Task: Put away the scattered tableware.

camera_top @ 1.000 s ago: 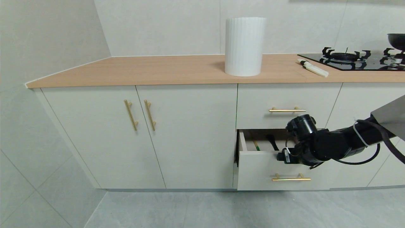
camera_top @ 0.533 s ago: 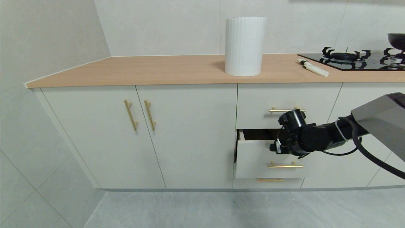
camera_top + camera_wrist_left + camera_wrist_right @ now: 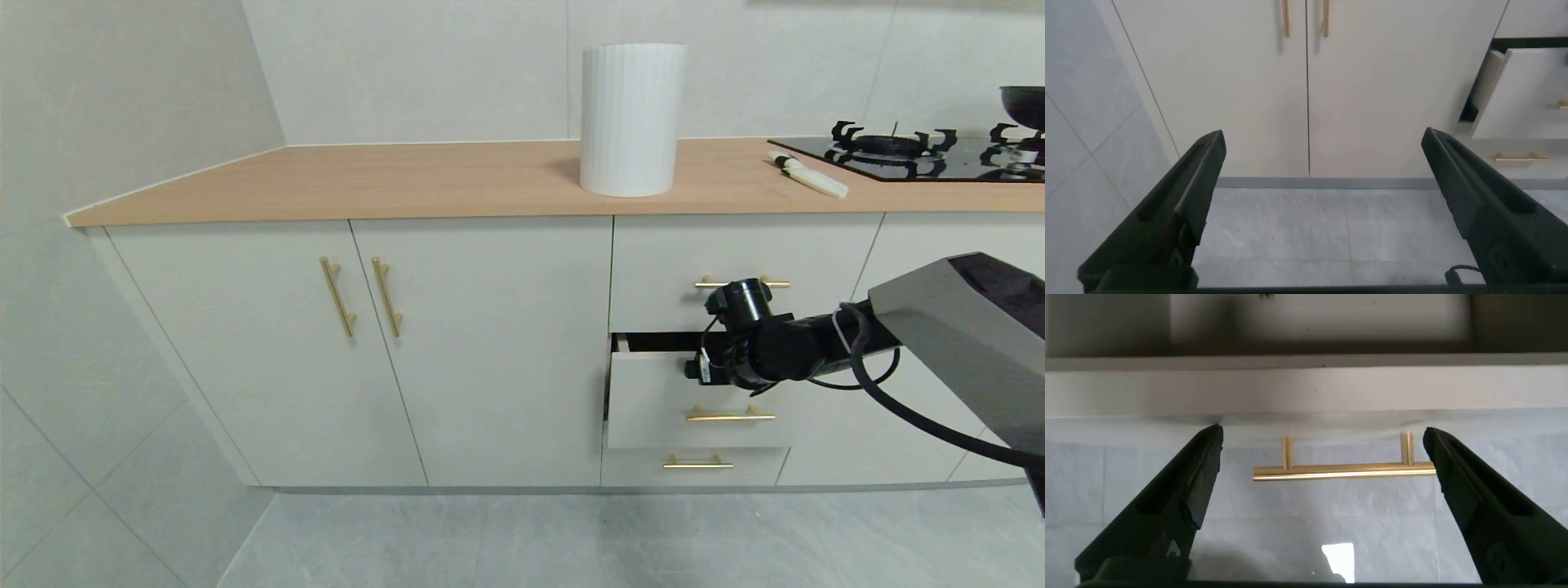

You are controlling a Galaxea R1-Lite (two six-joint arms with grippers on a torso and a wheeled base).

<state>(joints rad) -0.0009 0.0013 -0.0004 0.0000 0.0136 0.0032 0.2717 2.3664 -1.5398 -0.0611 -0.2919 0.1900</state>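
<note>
The middle drawer [image 3: 653, 396] under the counter stands a little way out, with a dark gap above its front. My right gripper [image 3: 694, 370] presses against the upper part of the drawer front, above the brass handle [image 3: 731, 416]. In the right wrist view the right gripper [image 3: 1323, 441] is open, its fingers [image 3: 1200, 482] either side of the handle [image 3: 1343, 469] and just below the drawer's top edge [image 3: 1306, 380]. A cream-handled utensil [image 3: 808, 175] lies on the wooden counter [image 3: 408, 180]. My left gripper [image 3: 1323, 140] hangs open and empty above the floor, facing the cabinet doors.
A tall white ribbed cylinder [image 3: 630, 118] stands on the counter. A black gas hob [image 3: 906, 155] with a dark pan [image 3: 1024, 102] sits at the far right. A shut drawer [image 3: 739, 269] lies above the moving one. Double doors [image 3: 359, 351] are shut on the left.
The drawer has slid from wide open to nearly shut, hiding the utensils inside. My right arm has moved in with it, toward the cabinet.
</note>
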